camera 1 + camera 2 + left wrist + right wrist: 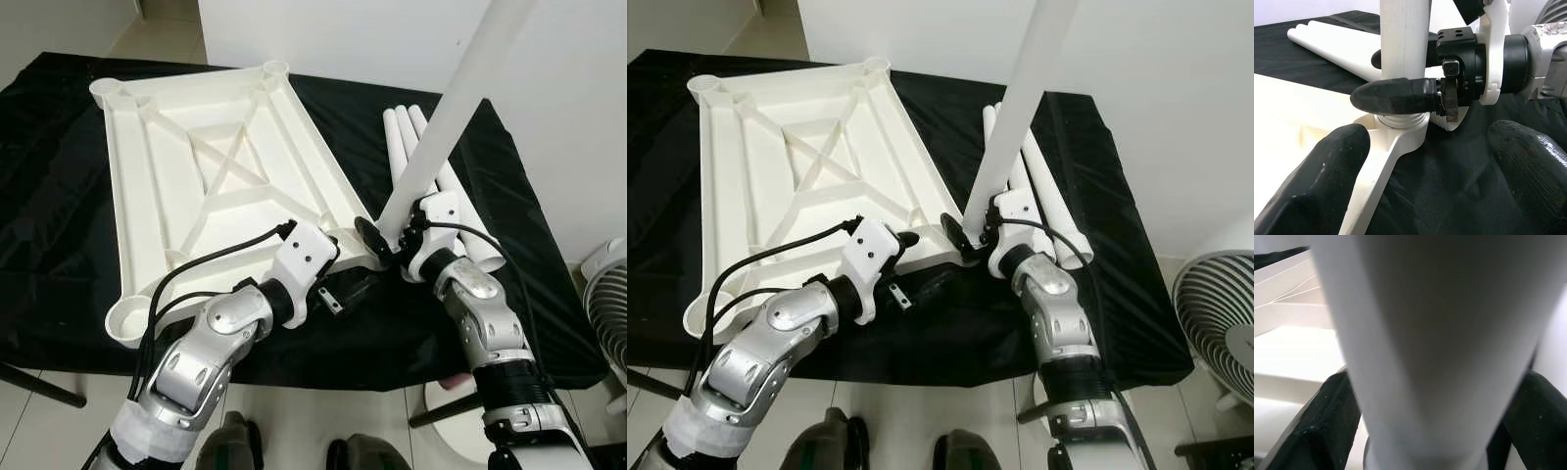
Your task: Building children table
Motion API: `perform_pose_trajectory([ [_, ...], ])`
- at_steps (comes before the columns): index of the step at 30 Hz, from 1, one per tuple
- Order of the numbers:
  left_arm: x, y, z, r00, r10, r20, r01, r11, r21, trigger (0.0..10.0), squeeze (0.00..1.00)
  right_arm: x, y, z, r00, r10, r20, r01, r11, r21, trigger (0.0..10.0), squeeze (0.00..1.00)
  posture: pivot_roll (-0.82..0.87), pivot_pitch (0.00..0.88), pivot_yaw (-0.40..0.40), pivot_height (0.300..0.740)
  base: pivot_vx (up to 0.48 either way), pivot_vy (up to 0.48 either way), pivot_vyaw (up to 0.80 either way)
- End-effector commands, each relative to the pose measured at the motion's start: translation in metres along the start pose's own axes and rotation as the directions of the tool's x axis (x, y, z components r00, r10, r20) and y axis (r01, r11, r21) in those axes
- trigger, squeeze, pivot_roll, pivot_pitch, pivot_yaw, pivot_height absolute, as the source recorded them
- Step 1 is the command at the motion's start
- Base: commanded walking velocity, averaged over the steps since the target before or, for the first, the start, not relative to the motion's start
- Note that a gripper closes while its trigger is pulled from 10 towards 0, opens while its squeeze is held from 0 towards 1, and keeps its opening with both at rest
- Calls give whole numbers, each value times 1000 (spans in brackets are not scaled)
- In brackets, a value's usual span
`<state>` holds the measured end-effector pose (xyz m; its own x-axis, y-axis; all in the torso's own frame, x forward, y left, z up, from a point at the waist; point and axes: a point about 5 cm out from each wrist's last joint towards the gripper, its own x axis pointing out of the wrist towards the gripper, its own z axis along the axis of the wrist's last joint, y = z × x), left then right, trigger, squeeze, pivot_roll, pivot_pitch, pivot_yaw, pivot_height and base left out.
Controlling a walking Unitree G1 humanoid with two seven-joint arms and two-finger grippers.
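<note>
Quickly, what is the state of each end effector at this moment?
Left end effector: open, fingers apart beside the tabletop corner, holding nothing.
Right end effector: closed on the upright table leg, near its lower end at the corner socket.

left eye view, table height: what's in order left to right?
Upturned white tabletop → left end effector → upright leg held by the right end effector at the tabletop's corner socket → spare legs lying on the black cloth → fan.
</note>
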<state>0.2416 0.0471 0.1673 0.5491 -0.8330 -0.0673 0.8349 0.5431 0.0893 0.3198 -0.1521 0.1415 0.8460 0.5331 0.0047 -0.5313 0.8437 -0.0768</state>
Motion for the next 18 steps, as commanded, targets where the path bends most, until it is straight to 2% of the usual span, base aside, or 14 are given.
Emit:
perform_pose_trajectory([
  [1,0,1,-4,1000,-3,-17,2,1000,-11,10000,0,0,-2,-1,999,37,0,-37,999,-19,10000,0,-43,52,-10,740,0,0,0],
  [3,0,2,-4,1000,-2,-17,2,1000,-11,10000,0,2,-4,-1,998,55,-3,-55,998,-32,10000,0,-42,52,-10,740,0,0,0],
  [4,1,2,-3,1000,-1,-17,1,1000,-9,10000,0,4,-5,-1,997,81,-6,-82,996,-33,8549,0,-37,51,-12,740,0,0,0],
  [5,1,2,-3,1000,-1,-17,1,1000,-9,10000,0,4,-5,-1,997,81,-6,-82,996,-33,8549,0,-37,51,-12,740,0,0,0],
  [6,1,2,-3,1000,0,-17,0,1000,-8,10000,0,6,-7,-2,996,92,-12,-92,995,-42,7255,0,-37,51,-12,740,0,0,0],
  [7,1,2,-3,1000,1,-15,-1,1000,-7,10000,0,7,-7,-2,994,105,-14,-106,993,-50,1529,0,-34,50,-13,740,0,0,0],
  [9,1,2,-2,1000,2,-14,-2,1000,-7,10000,0,7,-7,-3,993,116,-13,-116,992,-55,1529,0,-34,50,-13,740,0,0,0],
  [10,1,2,-2,1000,3,-14,-4,1000,-7,10000,0,8,-8,-3,993,120,-15,-120,991,-65,0,0,-32,50,-14,740,0,0,0],
  [18,0,1,-4,1000,7,-17,-7,1000,-9,10000,0,8,-15,-4,991,134,-8,-134,988,-78,0,0,-32,51,-16,740,0,0,0],
])
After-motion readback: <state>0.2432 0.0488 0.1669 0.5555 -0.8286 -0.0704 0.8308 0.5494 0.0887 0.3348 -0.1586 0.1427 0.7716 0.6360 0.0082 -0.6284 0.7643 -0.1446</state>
